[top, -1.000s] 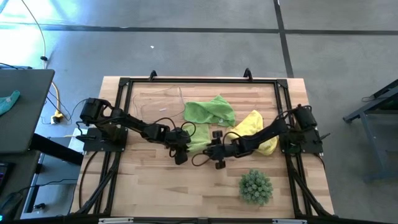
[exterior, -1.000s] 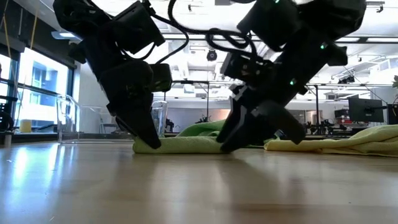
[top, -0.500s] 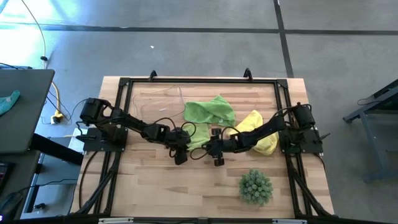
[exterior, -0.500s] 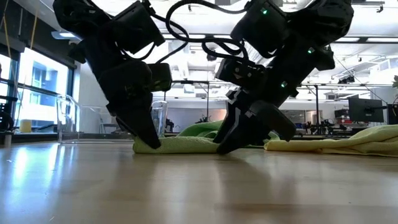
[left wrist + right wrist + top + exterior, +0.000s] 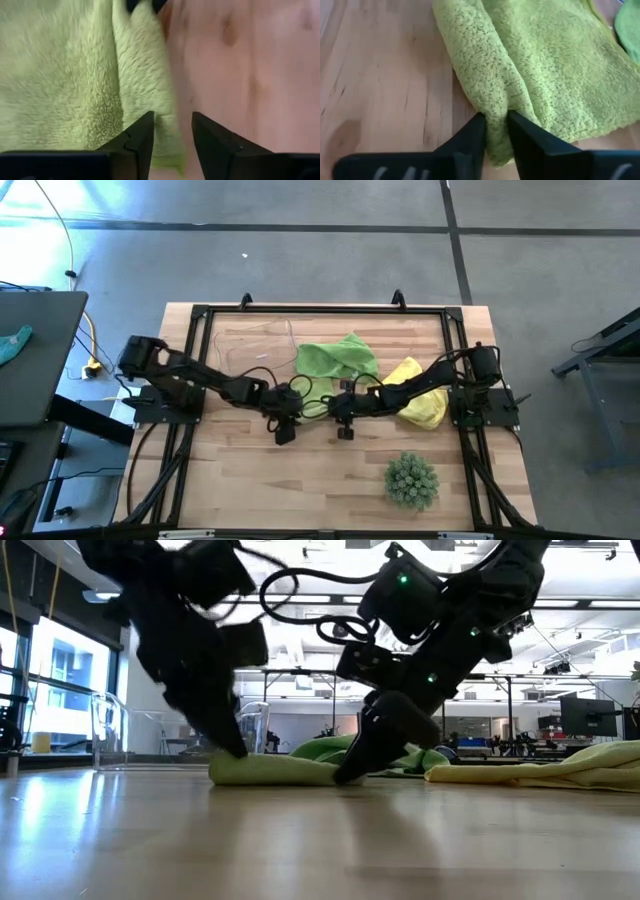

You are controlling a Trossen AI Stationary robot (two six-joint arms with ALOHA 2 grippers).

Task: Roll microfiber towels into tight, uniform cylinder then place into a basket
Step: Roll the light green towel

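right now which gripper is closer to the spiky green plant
Right. The right gripper sits at the table's middle, pinching the lime green towel, just up-left of the spiky plant. The left gripper is farther over, at the towel's other end.

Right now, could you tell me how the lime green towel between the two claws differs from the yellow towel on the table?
The lime green towel is partly rolled, with a thick fold along one edge; the yellow towel lies loosely crumpled. The right claw pinches the green towel's fold and the left claw sits at its edge, while no claw is on the yellow one, which lies under the right arm. Both are soft cloths resting on the wooden table.
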